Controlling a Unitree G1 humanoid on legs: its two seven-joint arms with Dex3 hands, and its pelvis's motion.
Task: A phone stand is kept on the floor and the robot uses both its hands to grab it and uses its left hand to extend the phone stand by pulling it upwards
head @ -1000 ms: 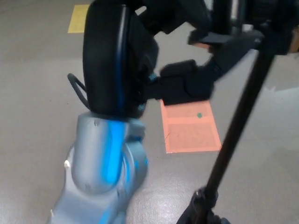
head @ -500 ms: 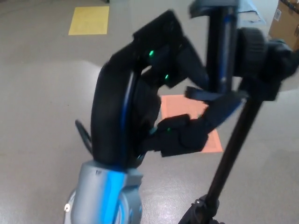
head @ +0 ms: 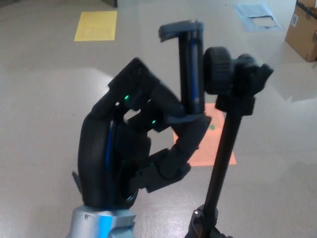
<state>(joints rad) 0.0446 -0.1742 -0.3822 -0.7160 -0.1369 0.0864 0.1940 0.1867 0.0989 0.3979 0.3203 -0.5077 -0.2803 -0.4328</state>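
Note:
The black phone stand (head: pixel 225 153) rises from the bottom edge of the head view as a thin pole. It ends in a round knob (head: pixel 218 69) and an upright phone clamp (head: pixel 190 69). My left hand (head: pixel 143 144) is raised just left of the clamp, its fingers (head: pixel 190 134) curled in. The thumb and fingertips pinch the clamp's lower end, holding the stand. A dark lump (head: pixel 200 225) sits on the pole at the frame's bottom edge; I cannot tell what it is. My right hand does not show.
An orange floor mat (head: pixel 218 148) lies behind the stand. A yellow floor square (head: pixel 96 26) is at the far left, a blue sheet (head: pixel 255 11) at the far right, and a cardboard box (head: pixel 304 27) at the right edge. The floor is grey concrete.
The whole picture has shifted, so the camera moved. My left hand now sits lower and left of the clamp, with its fingers still closed on the clamp's lower end.

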